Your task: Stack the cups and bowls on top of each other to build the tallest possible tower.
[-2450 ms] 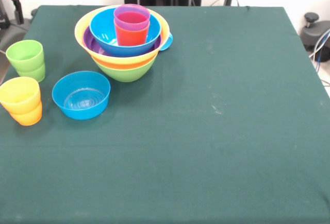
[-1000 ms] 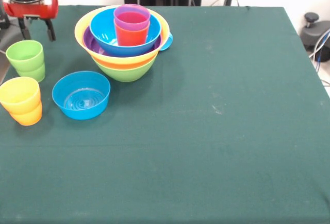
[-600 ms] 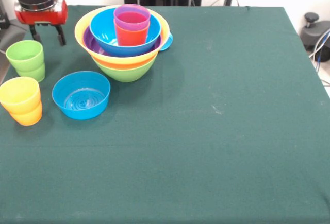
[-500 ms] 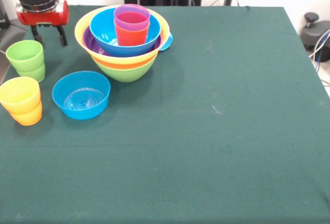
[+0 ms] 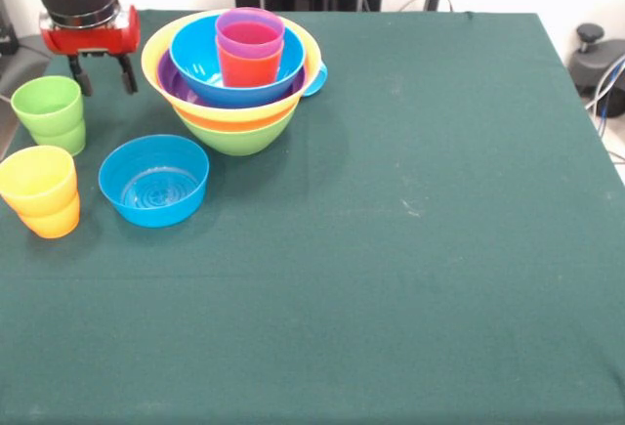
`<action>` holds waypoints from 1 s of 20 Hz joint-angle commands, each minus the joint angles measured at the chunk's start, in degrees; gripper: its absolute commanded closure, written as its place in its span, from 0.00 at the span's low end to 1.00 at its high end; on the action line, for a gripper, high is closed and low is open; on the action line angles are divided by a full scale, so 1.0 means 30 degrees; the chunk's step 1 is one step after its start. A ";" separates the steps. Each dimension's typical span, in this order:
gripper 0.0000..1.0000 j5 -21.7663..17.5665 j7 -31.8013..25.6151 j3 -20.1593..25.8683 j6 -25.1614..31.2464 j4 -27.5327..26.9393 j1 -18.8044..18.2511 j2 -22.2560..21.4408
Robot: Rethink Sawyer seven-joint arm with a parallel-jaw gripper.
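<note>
- Red and black, the hand point(image 5: 104, 80) has shifted since half a second ago, sliding toward the tower and a little lower in the front view; two and a half seconds back only a corner of the arm showed at the picture's top left edge
- its two dark fingers point(image 5: 127, 75) point straight down and stand apart with a clear gap between them, holding nothing; they hang between the green cup point(image 5: 50, 113) and the tower point(image 5: 233, 75)
- nothing else has moved against the earlier frames; every cup and bowl sits where it did
- the tower stands upright at the far left part of the green counter point(image 5: 410, 220), its long axis vertical: a lime green bowl point(image 5: 240, 135) at the base, an orange band above it, then the wide yellow bowl, with a purple bowl and the big blue bowl point(image 5: 200, 63) nested in it mouth-up
- inside the blue bowl an orange cup point(image 5: 250, 68) stands upright with a purple cup point(image 5: 250, 30) nested in it, both mouths up (a light blue piece point(image 5: 316, 79) pokes out at the tower's right side; what it is cannot be told)
- the smaller blue bowl point(image 5: 154, 180) sits alone, mouth up, in front of the tower and apart from it
- the green cup stands upright at the counter's left edge; nearer the camera a yellow cup point(image 5: 38, 180) sits nested in another orange cup point(image 5: 53, 219), also upright
</note>
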 commanded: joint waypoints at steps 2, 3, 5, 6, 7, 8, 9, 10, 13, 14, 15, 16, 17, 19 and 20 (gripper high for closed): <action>0.00 -0.0515 -0.4470 0.1294 0.1064 -0.0812 0.0564 -0.0650; 0.00 -0.0443 -0.4492 0.1329 0.1249 -0.0838 0.0590 -0.0766; 0.00 -0.0295 -0.4533 0.1430 0.1541 -0.0859 0.0642 -0.0976; 0.00 -0.0226 -0.4565 0.1488 0.1656 -0.0819 0.0648 -0.1114; 0.00 -0.0165 -0.4561 0.1519 0.1778 -0.0799 0.0669 -0.1225; 0.00 -0.0130 -0.4540 0.1547 0.1805 -0.0679 0.0651 -0.1357; 0.00 -0.0085 -0.4522 0.1578 0.1869 -0.0652 0.0658 -0.1413; 0.00 -0.0043 -0.4512 0.1601 0.1907 -0.0523 0.0628 -0.1543; 0.00 0.0089 -0.4525 0.1689 0.2090 -0.0283 0.0600 -0.1883; 0.00 0.0163 -0.4518 0.1722 0.2175 -0.0163 0.0575 -0.2058; 0.00 0.0205 -0.4510 0.1750 0.2228 -0.0057 0.0552 -0.2203; 0.00 0.0247 -0.4503 0.1778 0.2282 0.0048 0.0530 -0.2347; 0.00 0.0286 -0.4475 0.1785 0.2354 0.0109 0.0534 -0.2457; 0.00 0.0318 -0.4465 0.1800 0.2448 0.0196 0.0534 -0.2565; 0.00 0.0298 -0.4450 0.1801 0.2421 0.0231 0.0523 -0.2584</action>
